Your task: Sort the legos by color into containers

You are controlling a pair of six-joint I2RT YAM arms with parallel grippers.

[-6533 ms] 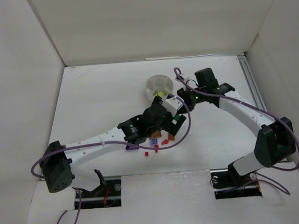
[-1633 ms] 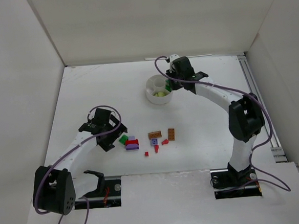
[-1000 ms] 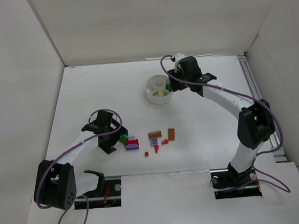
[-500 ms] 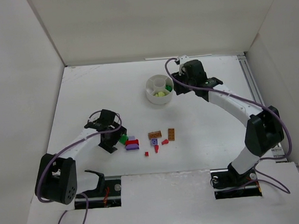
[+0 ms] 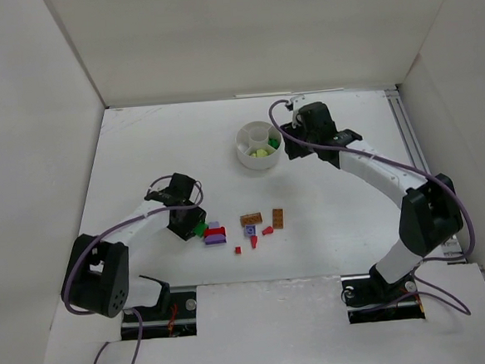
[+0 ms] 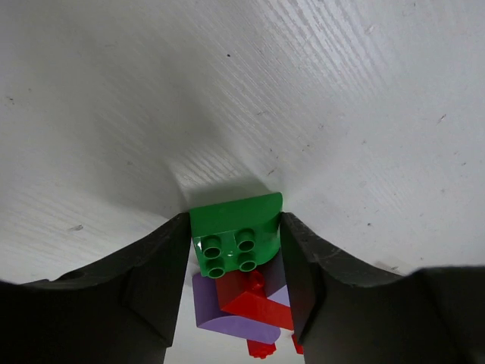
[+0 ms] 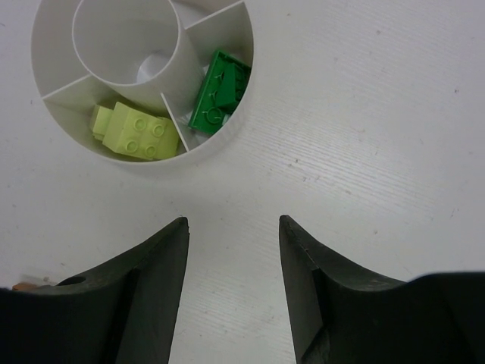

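My left gripper (image 6: 235,215) is closing on a dark green lego (image 6: 236,235) at the left end of the pile, a finger at each side. Beside it lie a purple lego (image 6: 227,322) and a red lego (image 6: 250,299). From above, the left gripper (image 5: 189,226) stands by the green lego (image 5: 200,229). Two orange-brown legos (image 5: 251,219) and small red bits (image 5: 267,229) lie to its right. The white dish (image 7: 189,155) holds a lime-yellow lego (image 7: 136,130) and a dark green one (image 7: 220,91) in separate wedges. My right gripper (image 7: 233,220) stands open beside the dish with nothing between its fingers.
The dish (image 5: 242,153) sits at the back middle of the white table, with the right gripper (image 5: 294,141) at its right side. White walls enclose the table on three sides. A rail (image 5: 410,137) runs along the right edge.
The left gripper has slid toward the pile and is closing on the green lego. The right gripper has drawn away from over the dish, to its right side.
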